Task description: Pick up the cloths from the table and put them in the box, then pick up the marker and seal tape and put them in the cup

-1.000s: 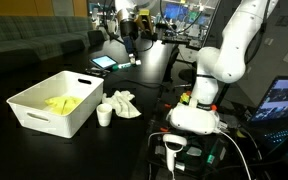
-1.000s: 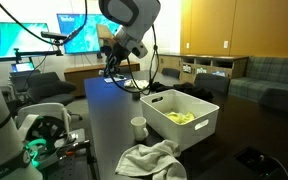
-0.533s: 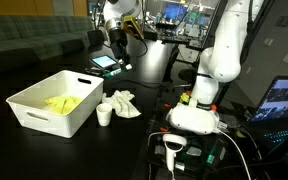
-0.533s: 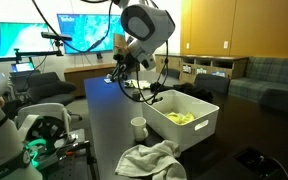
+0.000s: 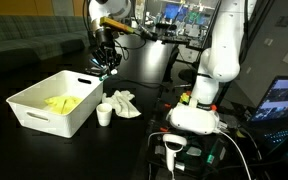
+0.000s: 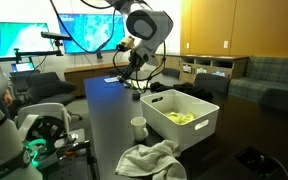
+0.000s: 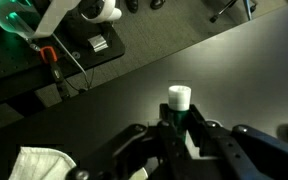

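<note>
Gripping a slim dark teal-green marker [image 7: 174, 119], your gripper [image 7: 176, 128] has its fingers [image 7: 199, 138] closed onto it in the wrist view (one exterior view shows the marker too, though small). You have the arm raised well above the table [image 6: 109, 110], out past the far end of the box [image 5: 46, 120].

The yellow cloth [image 5: 62, 103] lies inside the box, against its floor. The white cloth [image 5: 124, 103] is on the tabletop, crumpled, outside the box. The cup [image 5: 104, 115] stands upright between the box's side wall and the white cloth, just beside both; whether it touches either I cannot tell. In the wrist view the marker's white cap shows as a small white round shape at its tip, with the white cloth off in the lower corner, well apart from it in that picture.

Around the work area: the robot base [image 5: 194, 118] sits beside the white cloth's end of the table with cables trailing in front of it, a lit laptop [image 5: 284, 100] stands beyond the base, and bright screens [image 6: 84, 28] glow behind the arm.
</note>
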Available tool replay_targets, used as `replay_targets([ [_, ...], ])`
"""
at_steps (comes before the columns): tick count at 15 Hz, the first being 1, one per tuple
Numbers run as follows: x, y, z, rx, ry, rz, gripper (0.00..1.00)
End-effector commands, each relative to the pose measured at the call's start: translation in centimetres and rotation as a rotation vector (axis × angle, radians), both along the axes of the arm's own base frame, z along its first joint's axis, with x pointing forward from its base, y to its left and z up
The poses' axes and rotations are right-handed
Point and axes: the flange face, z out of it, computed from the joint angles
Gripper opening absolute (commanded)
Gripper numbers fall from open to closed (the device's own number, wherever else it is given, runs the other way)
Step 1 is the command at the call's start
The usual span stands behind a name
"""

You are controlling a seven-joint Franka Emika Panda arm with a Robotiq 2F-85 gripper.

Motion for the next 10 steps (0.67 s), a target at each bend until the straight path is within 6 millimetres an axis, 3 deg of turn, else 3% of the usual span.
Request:
replay_targets([
  [1,2.2,1.0,-0.6,-0.054,0.103,-0.066,0.05],
  [5,2.8,1.8,-2.6,-0.023,0.202,-0.049,0.05],
  [10,3.7,1.3,-4.4,0.038,0.314,-0.027,0.05],
])
